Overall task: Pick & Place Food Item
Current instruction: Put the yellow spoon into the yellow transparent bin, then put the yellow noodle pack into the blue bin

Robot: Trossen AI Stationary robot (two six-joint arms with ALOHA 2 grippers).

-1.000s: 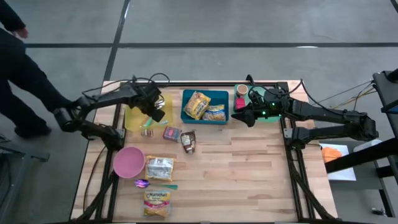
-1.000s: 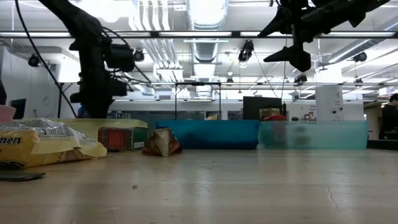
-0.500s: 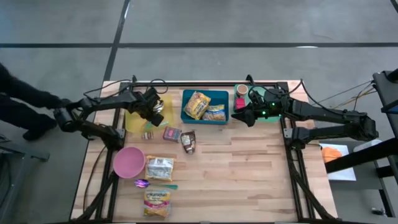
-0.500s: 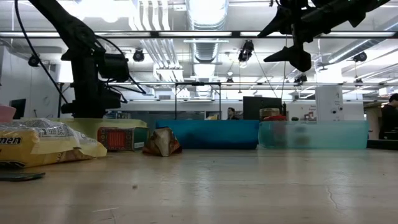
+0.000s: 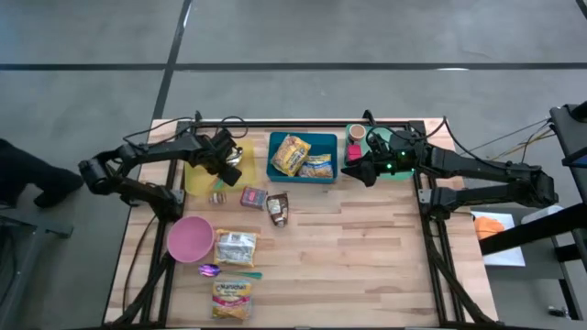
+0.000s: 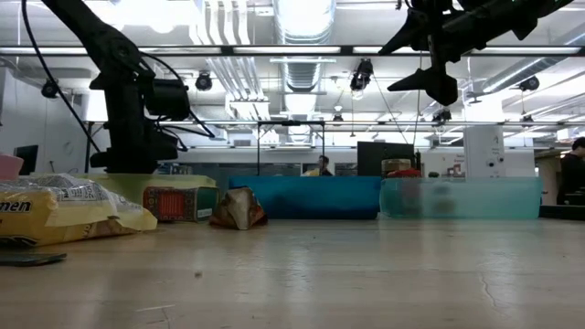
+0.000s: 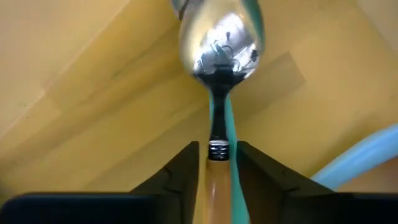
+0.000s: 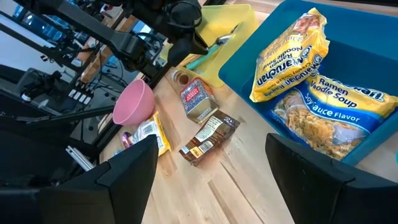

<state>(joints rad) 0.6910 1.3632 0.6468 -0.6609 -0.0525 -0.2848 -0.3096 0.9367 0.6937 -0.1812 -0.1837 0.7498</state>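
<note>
The left claw (image 7: 216, 167) is seen low over the yellow tray (image 5: 194, 174), its fingers set narrowly about the handle of a spoon (image 7: 219, 46) lying there. The spoon could be dragged or tipped out if the claw is lifted before being widened. The right claw (image 5: 359, 172) is held wide, empty, beside the blue bin (image 5: 303, 173) holding the ramen packets (image 5: 292, 154).

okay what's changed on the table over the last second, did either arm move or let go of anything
The left gripper drew back a little toward the table's left edge and came down lower over the yellow tray. A spoon lies in that tray between its jaws, which have just started parting; whether it is released yet is unclear. The right gripper stayed high by the blue bin, jaws open and empty. The packets did not move.
</note>
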